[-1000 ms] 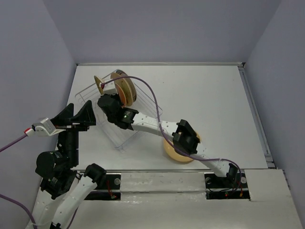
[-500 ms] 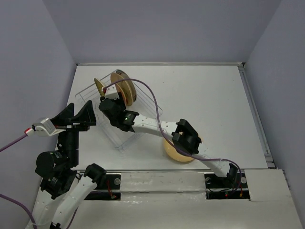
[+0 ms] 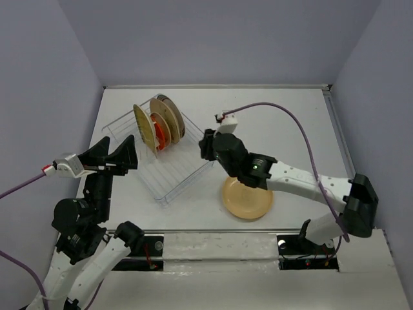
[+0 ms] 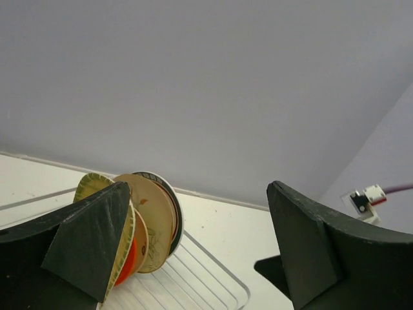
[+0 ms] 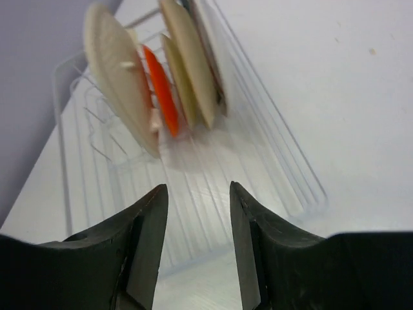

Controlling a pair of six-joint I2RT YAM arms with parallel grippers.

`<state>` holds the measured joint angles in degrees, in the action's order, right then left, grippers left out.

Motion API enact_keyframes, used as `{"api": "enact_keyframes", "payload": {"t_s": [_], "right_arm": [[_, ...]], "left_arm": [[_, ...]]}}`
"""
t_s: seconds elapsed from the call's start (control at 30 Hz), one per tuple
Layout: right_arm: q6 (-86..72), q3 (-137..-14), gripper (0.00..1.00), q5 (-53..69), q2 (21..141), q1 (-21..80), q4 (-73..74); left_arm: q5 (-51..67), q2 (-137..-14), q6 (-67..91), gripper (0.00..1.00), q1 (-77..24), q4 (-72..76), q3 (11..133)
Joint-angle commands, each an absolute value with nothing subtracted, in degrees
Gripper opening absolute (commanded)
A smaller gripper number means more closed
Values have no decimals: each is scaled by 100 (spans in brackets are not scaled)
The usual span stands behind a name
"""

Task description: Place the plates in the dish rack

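The clear wire dish rack [image 3: 169, 173] lies left of centre. Several plates stand on edge in its far end: a yellow ribbed one [image 3: 143, 126], a small orange-red one [image 3: 160, 135], tan ones [image 3: 171, 123] and a dark-rimmed one [image 3: 161, 99]. One tan plate [image 3: 247, 198] lies flat on the table, right of the rack. My right gripper [image 3: 206, 147] is open and empty, just off the rack's right edge; its wrist view shows the rack [image 5: 213, 168] and the plates [image 5: 119, 71] ahead of it [image 5: 199, 239]. My left gripper [image 3: 116, 150] is open and empty at the rack's left side, facing the plates [image 4: 151, 223].
Grey walls close the table at the back and both sides. A raised strip [image 3: 345, 155] runs along the table's right edge. My right arm [image 3: 303, 184] crosses above the table just beyond the flat plate.
My right gripper let go of the yellow ribbed plate, which now stands in the rack, and drew back to the right out of the rack, uncovering the flat tan plate. My left arm barely shifted.
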<state>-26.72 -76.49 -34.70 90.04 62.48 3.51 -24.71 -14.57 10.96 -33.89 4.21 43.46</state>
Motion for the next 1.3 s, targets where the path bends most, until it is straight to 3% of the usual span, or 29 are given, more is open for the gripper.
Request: {"api": "enact_keyframes", "payload": {"t_s": [0.0,0.1,0.23,0.37,0.63,0.8,1.03,1.17,1.27], "right_arm": [[-4322,-5365,24,-2892,7974,6003,1317],[-5201,-4389,11,-2611,7036,5889,1485],[-5984,-3123,7,-2479,6355,5661,1503],[-6162,-2883,7,-2242,6591,5187,1433],[-5397,-3462,7,-2136,7917,4062,678],[-4738,-4094,7,-1890,9024,2842,-324],[-4035,-5519,7,-1600,9326,2347,-466],[-3823,-5477,26,-1283,8738,2347,-150],[-3919,-4783,43,-1196,8044,1980,-36]], "left_arm": [[-2215,-1617,1116,99,-3428,747,4307],[-2092,-1687,1151,99,-3437,747,4315],[-2030,-1775,1160,99,-3437,747,4315],[-1978,-1828,1151,99,-3437,764,4289],[-1934,-1828,1134,99,-3437,782,4271],[-1925,-1793,1108,99,-3445,791,4271],[-1986,-1758,1063,99,-3489,791,4254],[-1995,-1714,1081,99,-3507,800,4263],[-1934,-1696,1107,99,-3498,800,4254]]}}
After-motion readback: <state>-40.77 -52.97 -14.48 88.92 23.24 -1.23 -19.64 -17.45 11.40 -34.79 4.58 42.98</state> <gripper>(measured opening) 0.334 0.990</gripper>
